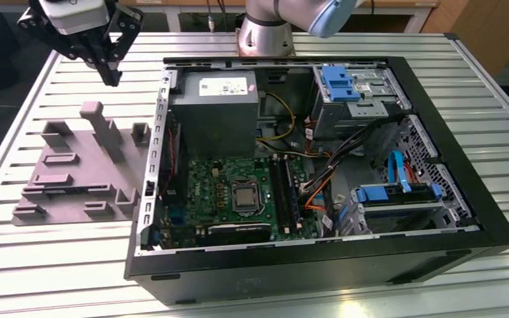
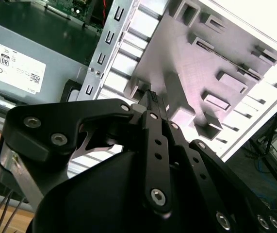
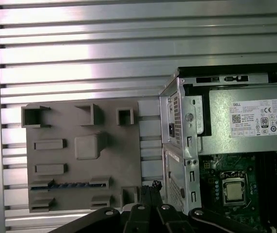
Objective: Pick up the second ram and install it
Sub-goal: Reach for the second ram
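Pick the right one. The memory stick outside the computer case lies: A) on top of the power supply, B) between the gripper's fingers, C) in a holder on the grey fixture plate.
C: in the first wrist view the memory stick rests in a holder on the grey fixture plate, apart from the gripper.

Slatted table [image 1: 60, 265] (fixture [image 1: 77, 172], computer case [image 1: 325, 268])

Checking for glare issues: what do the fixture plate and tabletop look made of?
Fixture plate: likely matte mauve-grey plastic; dull, uniform, no glare. Tabletop: probably bare aluminium slats; silvery, streaky reflections, regular grooves.
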Robot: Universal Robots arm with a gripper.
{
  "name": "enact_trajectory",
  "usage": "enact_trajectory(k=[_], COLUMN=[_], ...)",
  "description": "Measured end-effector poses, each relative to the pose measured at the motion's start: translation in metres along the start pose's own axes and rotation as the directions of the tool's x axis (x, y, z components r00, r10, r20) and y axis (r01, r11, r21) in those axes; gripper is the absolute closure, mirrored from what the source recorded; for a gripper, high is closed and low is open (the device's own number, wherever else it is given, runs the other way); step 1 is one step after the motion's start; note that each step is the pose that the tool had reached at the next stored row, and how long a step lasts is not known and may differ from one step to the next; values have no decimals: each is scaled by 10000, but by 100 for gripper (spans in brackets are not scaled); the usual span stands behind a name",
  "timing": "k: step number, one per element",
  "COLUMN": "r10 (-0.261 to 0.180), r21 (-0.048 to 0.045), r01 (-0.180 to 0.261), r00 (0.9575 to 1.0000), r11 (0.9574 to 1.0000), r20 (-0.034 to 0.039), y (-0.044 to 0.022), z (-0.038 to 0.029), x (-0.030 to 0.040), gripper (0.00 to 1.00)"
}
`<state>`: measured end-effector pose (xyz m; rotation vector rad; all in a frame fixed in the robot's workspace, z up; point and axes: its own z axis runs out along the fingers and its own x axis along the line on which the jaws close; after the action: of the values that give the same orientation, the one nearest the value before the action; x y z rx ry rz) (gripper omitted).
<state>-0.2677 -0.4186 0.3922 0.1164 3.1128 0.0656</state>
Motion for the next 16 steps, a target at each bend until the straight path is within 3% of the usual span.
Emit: enact_trajectory(k=[7, 16], r10=[0, 0], r21=[0, -1], r01=[0, 0], r00=[10000, 10000], r11=[10000, 10000], r20=[0, 1], y=[-4, -15], z=[-2, -5], x=[60, 200], gripper=[89, 89])
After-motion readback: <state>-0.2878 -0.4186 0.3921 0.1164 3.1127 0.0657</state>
